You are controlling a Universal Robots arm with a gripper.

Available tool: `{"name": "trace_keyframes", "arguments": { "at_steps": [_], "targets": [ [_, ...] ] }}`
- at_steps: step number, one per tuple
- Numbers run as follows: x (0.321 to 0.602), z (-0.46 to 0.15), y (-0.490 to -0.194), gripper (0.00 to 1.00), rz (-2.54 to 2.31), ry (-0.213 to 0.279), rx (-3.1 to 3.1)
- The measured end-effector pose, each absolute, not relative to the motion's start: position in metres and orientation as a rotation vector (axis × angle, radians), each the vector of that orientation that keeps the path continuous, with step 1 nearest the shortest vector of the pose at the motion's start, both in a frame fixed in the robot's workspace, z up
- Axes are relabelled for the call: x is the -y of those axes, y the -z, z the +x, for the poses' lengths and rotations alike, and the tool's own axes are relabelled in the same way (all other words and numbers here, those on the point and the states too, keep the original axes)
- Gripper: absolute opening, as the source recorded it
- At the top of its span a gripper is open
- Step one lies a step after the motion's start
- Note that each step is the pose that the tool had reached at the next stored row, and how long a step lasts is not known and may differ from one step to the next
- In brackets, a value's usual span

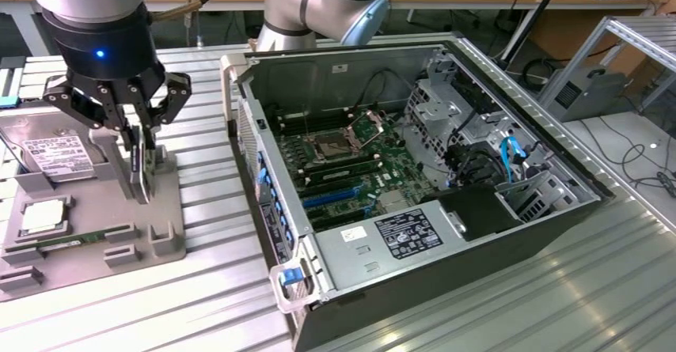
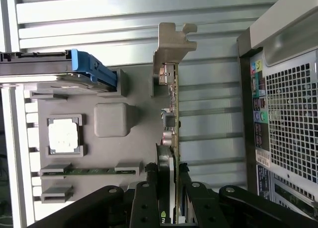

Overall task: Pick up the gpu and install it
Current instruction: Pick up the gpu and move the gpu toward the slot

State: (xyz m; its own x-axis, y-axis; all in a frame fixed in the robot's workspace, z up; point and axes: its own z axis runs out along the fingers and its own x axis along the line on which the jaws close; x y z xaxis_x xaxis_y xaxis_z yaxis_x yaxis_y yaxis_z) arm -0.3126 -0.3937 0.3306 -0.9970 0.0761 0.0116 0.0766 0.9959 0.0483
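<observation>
Robotics lab: robot arm (image 1: pixel 317 4), slatted bench (image 1: pixel 476 304), opened computer (image 1: pixel 401 154).

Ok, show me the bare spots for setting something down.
Bare ribbed table runs between the grey tray and the computer case, and again at the exterior view's lower right. The tray is crowded: hard drive, CPU, memory stick, plus the pincer gripping the gpu.

I can read no text; print on the power supply label (image 1: pixel 407 233) and hard drive label (image 1: pixel 44 156) is too small.
</observation>
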Motion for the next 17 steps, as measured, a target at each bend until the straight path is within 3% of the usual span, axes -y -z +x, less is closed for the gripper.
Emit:
{"name": "trace_keyframes", "arguments": {
  "at_steps": [17],
  "targets": [
    [0.394,-0.313,-0.356,0.27,-0.12,0.076,3.129]
  ]
}}
